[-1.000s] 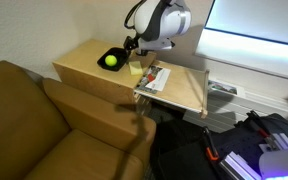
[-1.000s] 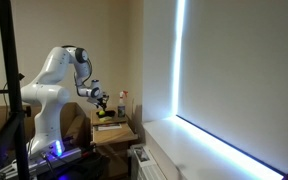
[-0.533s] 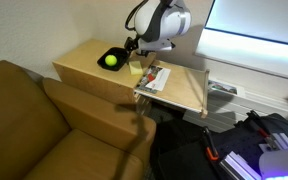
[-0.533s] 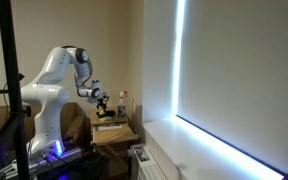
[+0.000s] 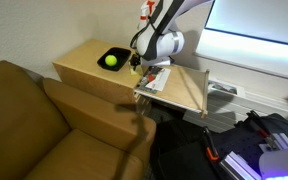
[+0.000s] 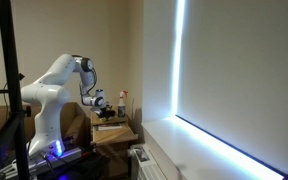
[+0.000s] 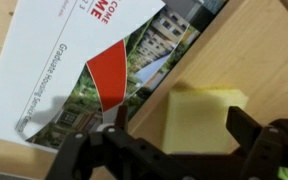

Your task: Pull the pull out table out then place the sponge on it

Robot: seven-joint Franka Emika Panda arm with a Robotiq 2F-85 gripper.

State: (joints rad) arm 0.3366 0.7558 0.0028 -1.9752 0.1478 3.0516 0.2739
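An exterior view looks steeply down from close by, over a sofa (image 5: 44, 120), onto the bench (image 5: 84, 62) and the arm (image 5: 162, 42). An exterior view stands far back, roughly level and side-on in a dim room; the same arm (image 6: 59, 85) and bench (image 6: 114, 135) appear small, perhaps partly hidden. The wrist view faces straight down, very near the bench (image 7: 274, 65), with the gripper (image 7: 174, 150) entering from its lower edge.

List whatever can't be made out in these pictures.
Gripper: base cut off by the wrist view's lower edge.
Brochure text: cropped by the wrist view's edges, partly blurred.
Pull out table: in an exterior view, too small and dim; slide mechanism unseen.
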